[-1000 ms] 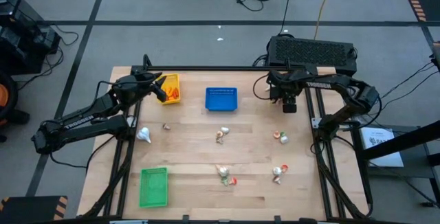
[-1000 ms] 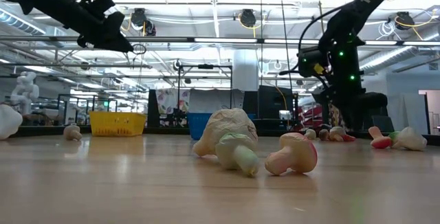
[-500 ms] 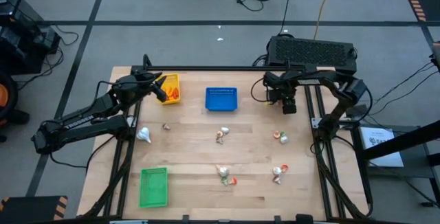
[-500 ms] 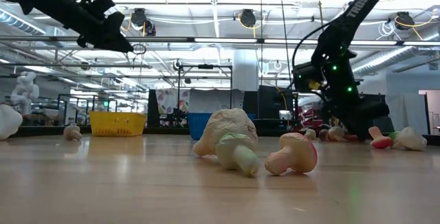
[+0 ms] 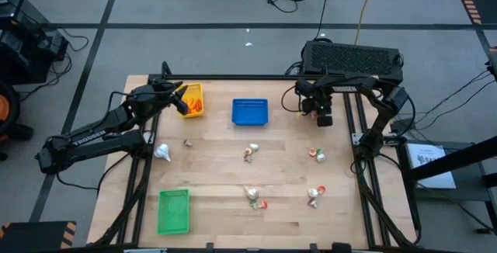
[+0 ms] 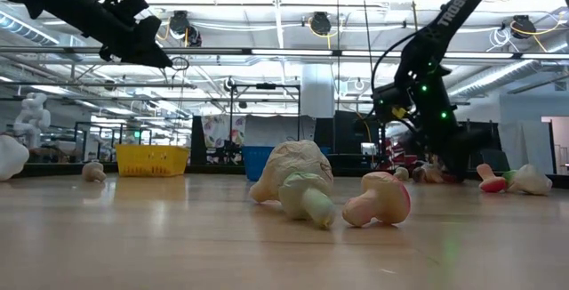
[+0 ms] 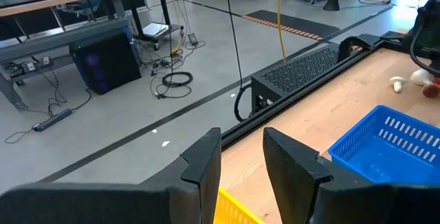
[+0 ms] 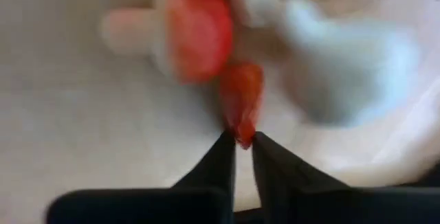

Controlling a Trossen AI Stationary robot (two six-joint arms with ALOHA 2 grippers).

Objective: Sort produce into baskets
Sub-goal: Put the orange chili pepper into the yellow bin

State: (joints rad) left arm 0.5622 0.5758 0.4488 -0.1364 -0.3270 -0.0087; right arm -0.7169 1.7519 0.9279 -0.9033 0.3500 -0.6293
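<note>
My right gripper [image 5: 323,119] points down at the table's far right, shut on a small orange-red piece [image 8: 240,104]. That piece lies beside a red-and-white mushroom piece [image 8: 196,28] and a whitish bulb [image 8: 344,73]. My left gripper [image 7: 242,138] hangs open and empty over the yellow basket [image 5: 194,98], which holds orange pieces. The blue basket [image 5: 249,112] stands at the far middle and the green basket [image 5: 173,210] at the near left. More produce lies loose on the table [image 5: 251,153], [image 5: 317,155], [image 5: 254,197], [image 5: 314,194]. My right gripper pinches the near tip of the orange-red piece [image 8: 241,136] between its two fingertips. The fingers come steeply from above. The rest of the piece lies ahead of the fingers, among the mushroom piece and the whitish bulb; whether it is off the table I cannot tell.
A whitish bulb [image 5: 162,153] and a small brownish piece [image 5: 188,143] lie at the left. A black box [image 5: 353,59] stands past the table's far right edge. Bare wood lies between the green basket and the middle produce.
My right gripper has sunk toward the table at the far right and tipped a little further off straight down, shifting slightly toward the blue basket.
</note>
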